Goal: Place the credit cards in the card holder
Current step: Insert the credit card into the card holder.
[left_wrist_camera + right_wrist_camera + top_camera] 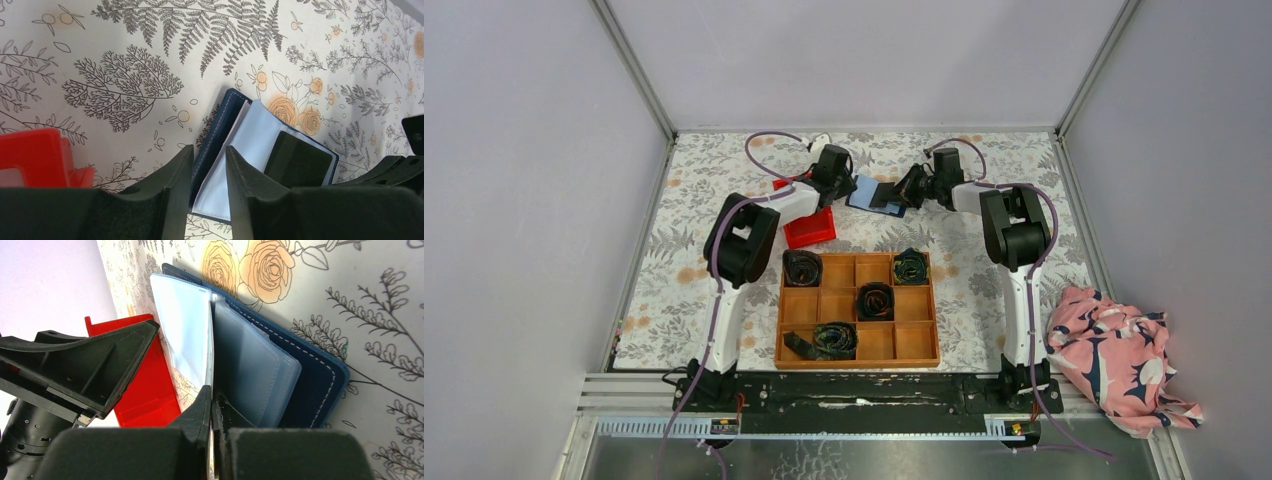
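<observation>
The navy card holder [874, 194] lies open at the back of the table, its pale inner pockets [252, 135] showing, with a dark rectangle [300, 160] on its right half. My left gripper [845, 183] is at its left edge. In the left wrist view its jaws [209, 167] stand closely round the raised navy cover and a pale leaf. My right gripper [912, 187] comes from the right, shut on a thin white card [210, 355]. The card stands edge-on between the pale pocket leaves of the card holder [310, 375]. The orange-tan card is out of view.
A red plastic bin [810, 229] sits just left of the wallet, also in the wrist views [35, 155] [145, 390]. A wooden grid tray [856, 310] with dark rolled fabric bundles lies in front. A pink floral cloth [1124, 350] lies at the right edge.
</observation>
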`<state>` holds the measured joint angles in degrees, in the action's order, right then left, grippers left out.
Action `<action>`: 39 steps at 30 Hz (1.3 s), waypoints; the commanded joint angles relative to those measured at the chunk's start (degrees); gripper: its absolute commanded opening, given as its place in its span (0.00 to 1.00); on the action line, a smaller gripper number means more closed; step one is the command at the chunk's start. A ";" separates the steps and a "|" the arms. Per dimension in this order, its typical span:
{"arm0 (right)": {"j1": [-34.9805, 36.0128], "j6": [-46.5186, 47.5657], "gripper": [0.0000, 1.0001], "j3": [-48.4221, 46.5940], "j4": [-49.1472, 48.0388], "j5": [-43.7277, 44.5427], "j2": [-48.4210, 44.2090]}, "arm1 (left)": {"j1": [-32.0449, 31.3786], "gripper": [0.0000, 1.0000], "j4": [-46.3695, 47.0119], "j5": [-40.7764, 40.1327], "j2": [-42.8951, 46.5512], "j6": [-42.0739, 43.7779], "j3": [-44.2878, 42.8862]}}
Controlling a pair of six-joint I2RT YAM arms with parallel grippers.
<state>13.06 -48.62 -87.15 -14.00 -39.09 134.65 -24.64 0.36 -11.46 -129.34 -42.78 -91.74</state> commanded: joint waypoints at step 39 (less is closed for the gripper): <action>3.49 9.69 0.00 -11.83 16.47 1.12 6.53 | 0.21 0.13 1.40 3.97 -3.56 -1.12 0.16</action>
<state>14.37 -41.28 -97.76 -2.15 -40.01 138.54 -24.58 0.73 -8.82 -131.15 -43.18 -91.90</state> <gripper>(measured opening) 0.017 0.129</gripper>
